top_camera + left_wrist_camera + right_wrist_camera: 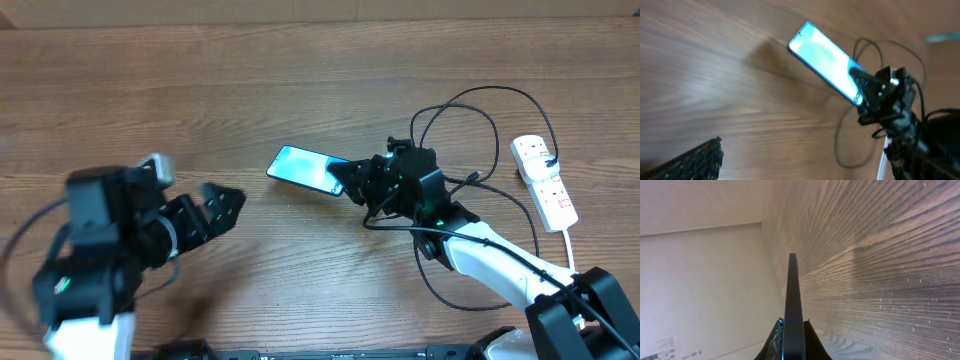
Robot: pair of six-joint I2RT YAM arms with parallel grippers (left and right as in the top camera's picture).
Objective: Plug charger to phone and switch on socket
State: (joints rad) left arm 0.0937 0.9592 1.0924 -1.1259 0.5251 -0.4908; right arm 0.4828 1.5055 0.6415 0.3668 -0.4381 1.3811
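phone [825, 62] screen: I read no text on it.
socket [543, 180] face: no marking I can make out.
pale panel [700, 295], lower corner: small dark print, perhaps digits, too blurred for me.

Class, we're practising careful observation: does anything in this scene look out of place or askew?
The phone is not lying flat: the right gripper clamps one end, and the shadow under it in the left wrist view suggests its free end is raised off the table. The charger sprawls in loose loops.
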